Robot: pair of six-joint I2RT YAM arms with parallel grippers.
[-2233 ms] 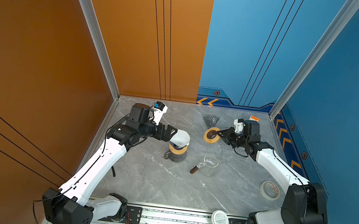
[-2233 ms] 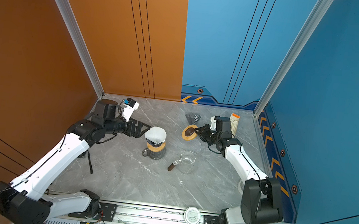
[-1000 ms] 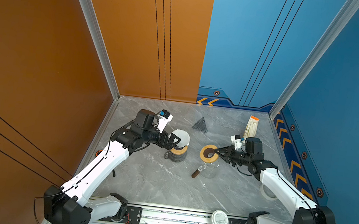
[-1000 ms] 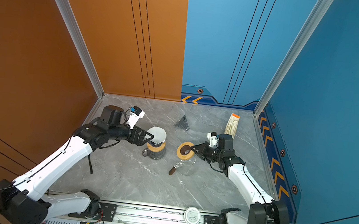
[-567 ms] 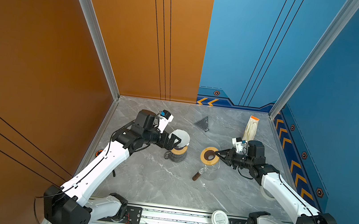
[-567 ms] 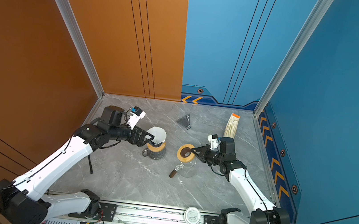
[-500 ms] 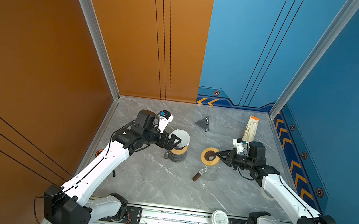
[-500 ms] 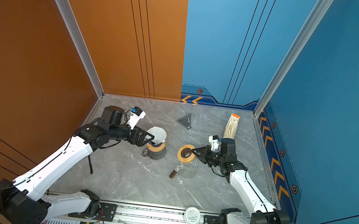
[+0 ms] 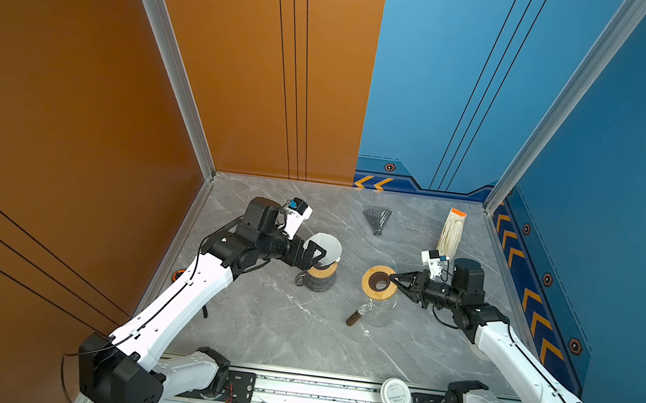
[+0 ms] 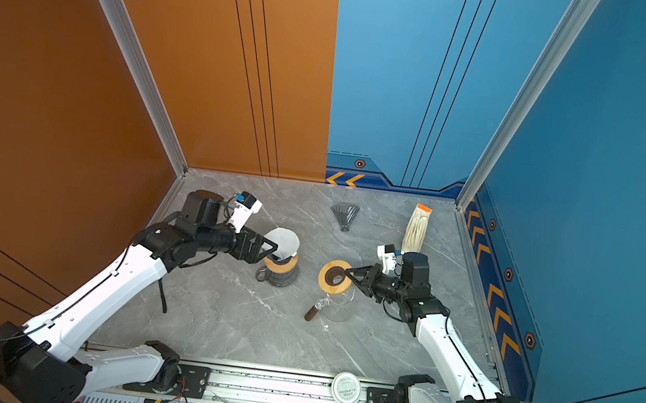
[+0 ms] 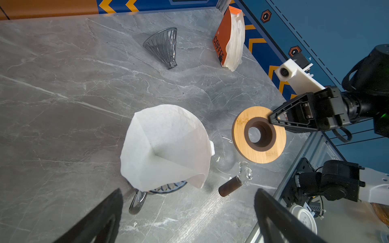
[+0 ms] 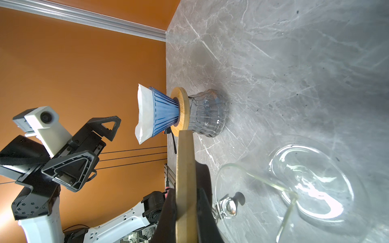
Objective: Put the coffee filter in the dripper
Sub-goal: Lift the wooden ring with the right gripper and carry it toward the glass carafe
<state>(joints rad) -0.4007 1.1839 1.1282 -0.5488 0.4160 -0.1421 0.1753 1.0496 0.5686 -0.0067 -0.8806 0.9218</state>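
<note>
White coffee filter (image 11: 166,145) is sitting inside the blue dripper (image 12: 164,113), placement looking done, only setting the ring down on the glass carafe and retreat remaining; I am holding left gripper (image 12: 103,141) wide open beside it, right gripper (image 11: 271,118) pinching a wooden ring (image 11: 263,154).

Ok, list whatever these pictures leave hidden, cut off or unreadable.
Inside of the blue dripper: covered by the paper filter in the left wrist view and both top views.
Print on the white lid: too small in both top views.
Wooden ring: edge-on and cut off by the right wrist view's edge.
</note>
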